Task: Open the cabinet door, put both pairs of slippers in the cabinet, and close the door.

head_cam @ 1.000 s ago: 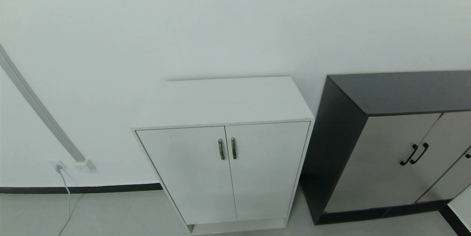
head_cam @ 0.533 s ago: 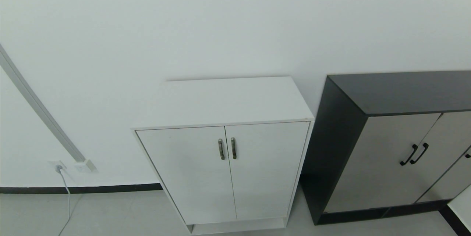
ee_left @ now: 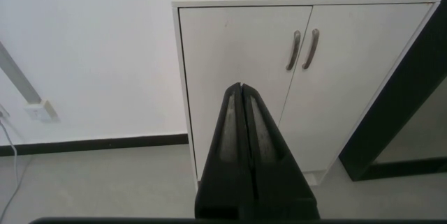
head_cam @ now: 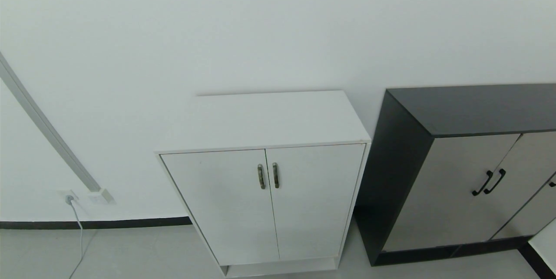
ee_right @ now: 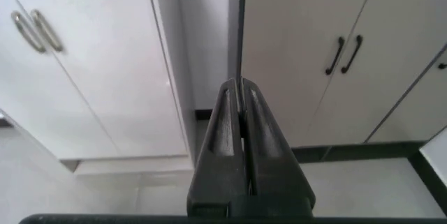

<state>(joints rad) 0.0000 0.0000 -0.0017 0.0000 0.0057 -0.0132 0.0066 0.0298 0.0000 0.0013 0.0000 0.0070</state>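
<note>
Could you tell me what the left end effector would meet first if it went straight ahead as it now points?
Most likely the white cabinet's left door, clear of its handle: the shut left end effector aims at that panel with nothing visible between, though the gap's depth is unclear.

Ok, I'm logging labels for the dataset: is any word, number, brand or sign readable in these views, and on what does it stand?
No text can be read anywhere.
The white cabinet has blank doors and a blank top.
The dark cabinet carries no print.
The wall socket is too small to show any marking.
The left hand and right hand are plain black, with no print.
</note>
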